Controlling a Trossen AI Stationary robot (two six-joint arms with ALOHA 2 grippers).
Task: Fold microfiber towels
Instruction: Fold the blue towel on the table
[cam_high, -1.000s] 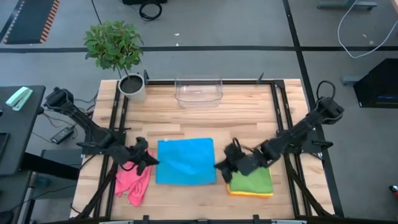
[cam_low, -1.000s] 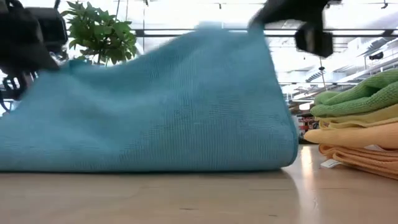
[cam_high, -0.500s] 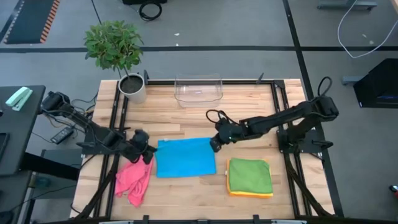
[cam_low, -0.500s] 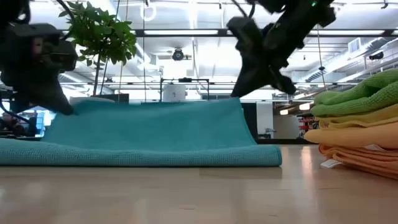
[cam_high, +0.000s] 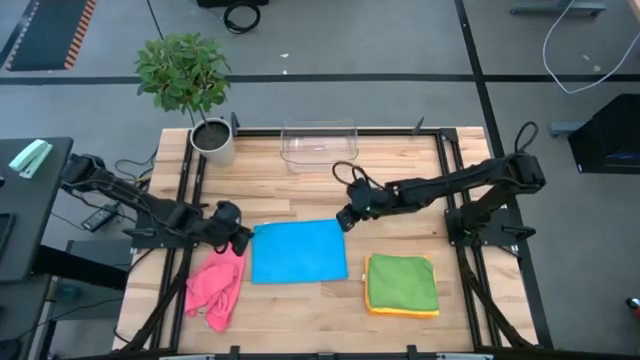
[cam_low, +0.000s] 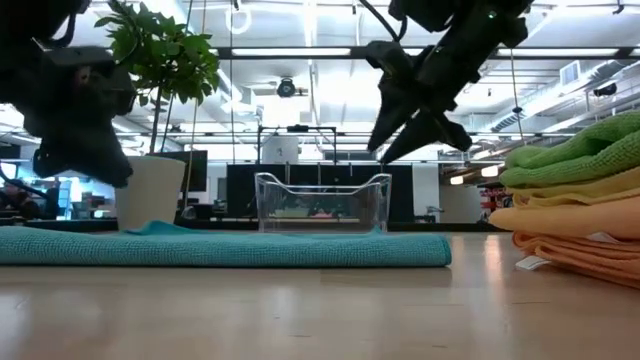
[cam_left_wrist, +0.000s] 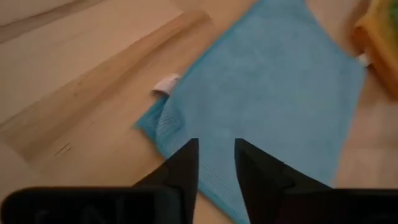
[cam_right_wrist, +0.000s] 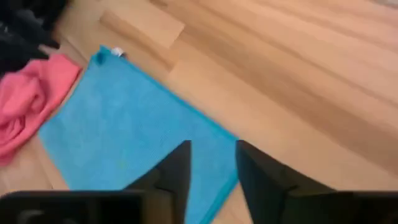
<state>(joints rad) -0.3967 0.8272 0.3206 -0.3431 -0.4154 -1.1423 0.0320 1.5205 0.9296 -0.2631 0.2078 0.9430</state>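
A blue microfiber towel (cam_high: 298, 252) lies folded flat on the wooden table, also seen in the low view (cam_low: 230, 247). My left gripper (cam_high: 243, 238) hangs open just above its far left corner (cam_left_wrist: 163, 121), fingers clear of the cloth. My right gripper (cam_high: 343, 222) hangs open above its far right corner (cam_right_wrist: 217, 140), touching nothing. A crumpled pink towel (cam_high: 215, 290) lies to the left of the blue one. To its right sits a folded stack (cam_high: 402, 285), green on top of yellow and orange.
A clear plastic bin (cam_high: 320, 145) stands at the table's far edge, with a potted plant (cam_high: 185, 80) at the far left corner. Black frame rails (cam_high: 455, 180) run along both sides. Bare wood lies between the bin and the blue towel.
Both grippers carried the blue towel's near edge up and over toward the far edge, the right one travelling farthest. The towel folded over in half, its raised part sank flat, and both grippers let go and opened above the far corners.
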